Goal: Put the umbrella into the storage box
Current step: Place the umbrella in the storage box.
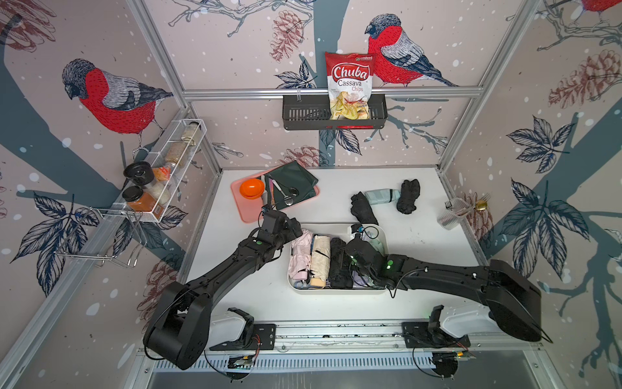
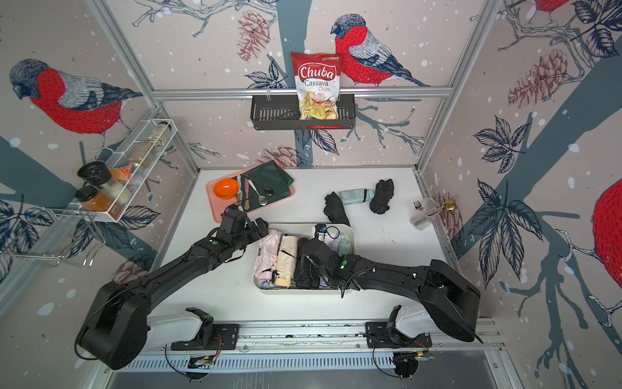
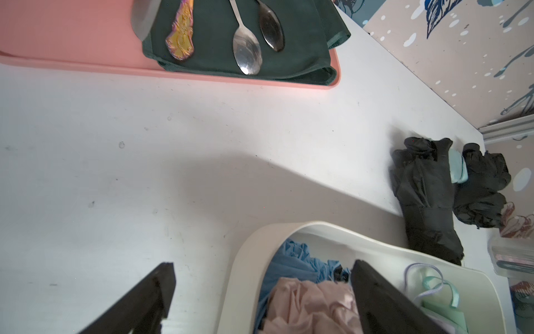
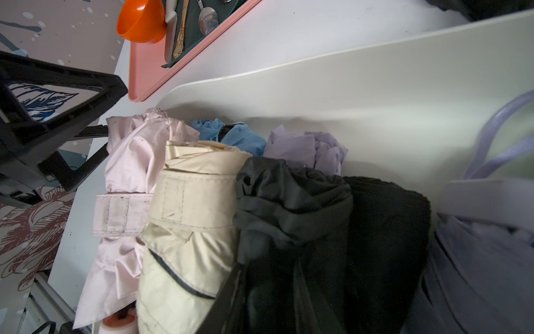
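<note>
A: How far along?

B: Partway. A pink umbrella (image 1: 300,256), a cream umbrella (image 1: 319,261) and a boxed black umbrella (image 1: 338,266) lie side by side in the box (image 1: 336,291). Three more lie on the table past its far-right rim: near black umbrella (image 1: 363,209), mint umbrella (image 1: 382,196), far black umbrella (image 1: 408,196).

A: Grippers?

B: The left gripper (image 3: 261,267) gapes wide and empty, astride the box's left rim — the left wrist view shows that. The right gripper (image 1: 351,251) is down inside the box; whether its jaws grip anything, I can't tell.

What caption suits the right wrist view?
Folded pink umbrella, cream umbrella and black umbrella packed side by side in the off-white plastic storage box.
</note>
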Motion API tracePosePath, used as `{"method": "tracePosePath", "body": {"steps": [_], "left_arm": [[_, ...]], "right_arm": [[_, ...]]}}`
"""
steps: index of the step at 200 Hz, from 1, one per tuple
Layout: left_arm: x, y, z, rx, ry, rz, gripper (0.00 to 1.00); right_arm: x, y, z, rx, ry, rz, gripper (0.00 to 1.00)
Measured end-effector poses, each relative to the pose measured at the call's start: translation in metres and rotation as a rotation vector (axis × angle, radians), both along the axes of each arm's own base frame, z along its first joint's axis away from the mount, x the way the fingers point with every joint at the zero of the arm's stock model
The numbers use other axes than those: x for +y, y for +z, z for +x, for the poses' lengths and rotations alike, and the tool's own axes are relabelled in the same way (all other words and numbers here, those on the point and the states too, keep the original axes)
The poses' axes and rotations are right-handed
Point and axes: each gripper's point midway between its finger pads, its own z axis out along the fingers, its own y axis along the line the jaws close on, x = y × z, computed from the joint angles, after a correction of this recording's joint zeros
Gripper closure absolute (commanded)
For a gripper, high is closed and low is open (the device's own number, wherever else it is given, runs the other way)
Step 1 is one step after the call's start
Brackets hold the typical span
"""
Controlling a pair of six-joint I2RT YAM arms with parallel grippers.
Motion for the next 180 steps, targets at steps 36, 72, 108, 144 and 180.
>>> {"method": "tracePosePath", "body": {"steps": [36,72,108,144,180], "left_arm": [[-0.003,-0.008,-0.004,0.024,-0.015,-0.009,0.02],[-0.004,-0.008,-0.003,0.02,-0.014,-0.015,0.02],[-0.004,-0.007,-0.002,0.019,-0.009,-0.021,0.02],[-0.003,-0.006,-0.001,0.018,0.002,-0.023,0.02],[0.0,-0.002,0.001,0.002,0.019,-0.018,0.01]], "right_arm": [[0.013,-0.005,0.004,0.013,0.013,0.0,0.67],[0.016,0.0,0.002,0.019,0.027,-0.001,0.53],[0.011,0.015,0.003,0.014,0.039,-0.028,0.37],[0.005,0.043,0.018,-0.03,0.026,-0.051,0.29],[-0.017,0.082,0.054,-0.116,-0.037,-0.082,0.22]]}}
